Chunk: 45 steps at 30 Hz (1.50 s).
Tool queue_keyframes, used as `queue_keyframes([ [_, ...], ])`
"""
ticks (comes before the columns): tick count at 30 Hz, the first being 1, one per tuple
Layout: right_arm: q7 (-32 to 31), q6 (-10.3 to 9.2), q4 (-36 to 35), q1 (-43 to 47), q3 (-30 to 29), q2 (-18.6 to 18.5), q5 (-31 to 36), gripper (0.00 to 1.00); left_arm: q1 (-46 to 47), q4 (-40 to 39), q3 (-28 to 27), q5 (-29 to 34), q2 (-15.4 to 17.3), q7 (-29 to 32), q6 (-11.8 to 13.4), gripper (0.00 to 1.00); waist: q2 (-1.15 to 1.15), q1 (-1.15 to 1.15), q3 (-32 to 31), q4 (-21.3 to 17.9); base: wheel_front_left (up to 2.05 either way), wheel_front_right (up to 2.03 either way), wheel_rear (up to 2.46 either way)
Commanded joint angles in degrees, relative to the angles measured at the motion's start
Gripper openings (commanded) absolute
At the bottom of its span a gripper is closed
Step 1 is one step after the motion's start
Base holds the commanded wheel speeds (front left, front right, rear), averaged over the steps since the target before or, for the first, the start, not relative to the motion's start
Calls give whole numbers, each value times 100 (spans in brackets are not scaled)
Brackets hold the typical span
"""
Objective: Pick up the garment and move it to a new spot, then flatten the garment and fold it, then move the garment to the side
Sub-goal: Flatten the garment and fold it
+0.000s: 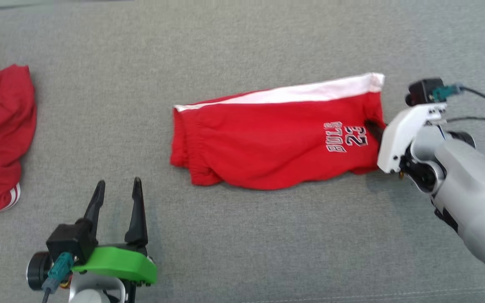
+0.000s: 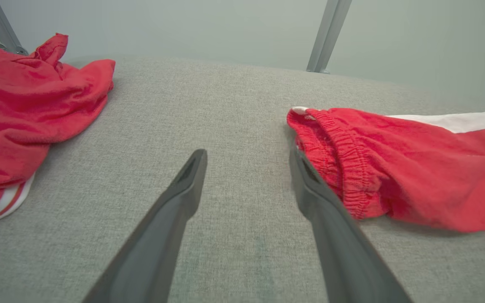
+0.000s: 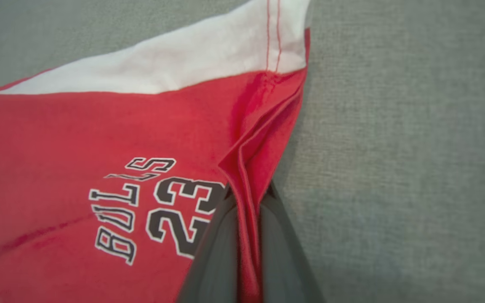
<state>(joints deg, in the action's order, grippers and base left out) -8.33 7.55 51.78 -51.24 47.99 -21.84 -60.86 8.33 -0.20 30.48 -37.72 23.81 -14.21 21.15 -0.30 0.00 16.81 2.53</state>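
red shorts [image 1: 276, 143] lie flat, apparently folded in half; right gripper [image 3: 249, 191] clenched on their leg hem [image 3: 267, 122], left gripper [image 1: 118, 182] released, empty; side move judged not yet done.

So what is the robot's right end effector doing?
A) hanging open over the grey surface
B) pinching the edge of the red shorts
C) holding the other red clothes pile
B: in the right wrist view the right end effector is shut on a bunched fold at the hem of the red shorts.
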Motion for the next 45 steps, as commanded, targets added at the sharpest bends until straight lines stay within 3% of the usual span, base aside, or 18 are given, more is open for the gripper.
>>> queue_keyframes([
  [1, 78, -12, 183, 181, -82, 18, -36, 0, -125, 35, -24, -12, -6, -47, -39, 100, 30, 0, -312, -274, 0, 0, 0],
  [9, 601, -12, 1171, 446, -440, 354, 71, 1, -304, 144, 101, 172, -123, -93, -303, 100, 30, 0, -450, -261, 0, 0, 0],
  [10, 698, -12, 1264, 433, -449, 389, 124, 38, -302, 151, 109, 197, -142, -98, -335, 100, 30, 0, -451, -251, 0, 0, 0],
  [11, 794, -12, 1357, 406, -458, 418, 170, 100, -306, 155, 101, 215, -164, -102, -382, 100, 30, 0, -441, -246, 0, 0, 0],
  [20, 1668, -11, 1777, 281, -500, 566, 451, 100, -425, 31, -244, 697, -376, -103, -788, 100, 30, 0, -465, -337, 0, 0, 0],
  [26, 1865, -11, 1820, 278, -485, 532, 559, 100, -616, -27, -617, 1130, -617, -104, -1069, 100, 30, 0, -459, -432, 0, 0, 0],
  [32, 1672, -11, 1851, 89, -639, 622, 394, 100, -629, 22, -841, 1466, -882, -100, -1311, 100, 30, 0, -313, -377, 0, 0, 0],
  [38, 1065, -9, 1947, 77, -746, 810, 185, 100, -510, 182, -966, 1682, -1096, -100, -1529, 100, 30, 0, -224, -243, 0, 0, 0],
  [39, 1016, -6, 1957, 96, -748, 825, 169, 74, -501, 209, -992, 1716, -1128, -100, -1560, 100, 30, 0, -226, -227, 0, 0, 0],
  [40, 1006, -6, 1963, 115, -752, 830, 157, 9, -498, 225, -1023, 1745, -1161, -100, -1586, 100, 30, 0, -233, -216, 0, 0, 0],
  [41, 978, -6, 1948, 154, -738, 842, 153, 0, -510, 249, -1053, 1767, -1191, -100, -1611, 100, 30, 0, -250, -211, 0, 0, 0],
  [45, 1011, -9, 1800, 207, -833, 696, 40, 0, -651, 333, -1170, 1863, -1284, -100, -1712, 100, 30, 0, -364, -239, 0, 0, 0],
])
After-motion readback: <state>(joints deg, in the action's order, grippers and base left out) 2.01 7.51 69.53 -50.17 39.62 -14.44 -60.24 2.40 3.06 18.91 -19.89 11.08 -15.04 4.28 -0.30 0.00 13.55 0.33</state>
